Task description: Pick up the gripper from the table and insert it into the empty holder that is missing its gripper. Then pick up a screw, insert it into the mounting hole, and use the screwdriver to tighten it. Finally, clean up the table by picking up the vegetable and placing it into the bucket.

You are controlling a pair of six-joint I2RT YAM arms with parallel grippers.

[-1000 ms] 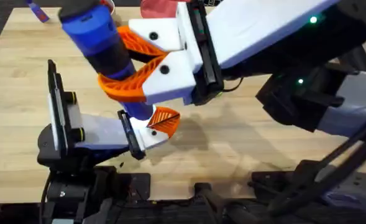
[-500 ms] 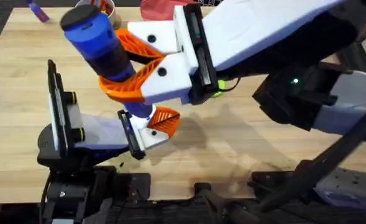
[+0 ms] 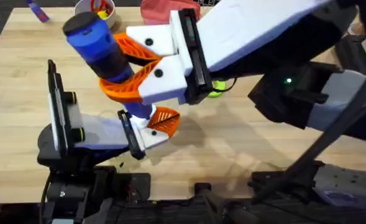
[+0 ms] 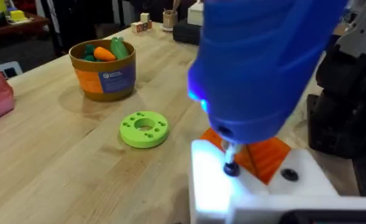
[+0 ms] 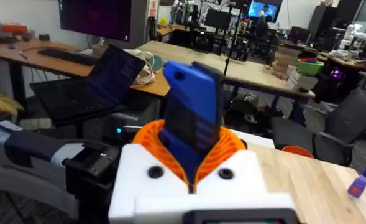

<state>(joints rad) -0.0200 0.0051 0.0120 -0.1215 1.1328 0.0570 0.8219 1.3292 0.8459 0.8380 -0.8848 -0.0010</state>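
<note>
Since a second ago, the right gripper [image 3: 123, 68] is carrying the screwdriver [image 3: 99, 46] slightly toward 6 o'clock, uncovering the bucket [image 3: 96, 11] at the table's [image 3: 21, 68] far edge. Its orange fingers [image 3: 130, 87] are clamping around the blue body, the bit pointing down at the screw [image 4: 231, 168] on the holder [image 4: 232, 186]. That white block is part of the left gripper [image 3: 151, 127], the orange gripper [image 4: 263, 152] seated in it. The vegetable [image 4: 117, 46] is lying in the bucket at 11 o'clock.

screwdriver [image 3: 99, 46] top slightly farther toward 6 o'clock
</note>
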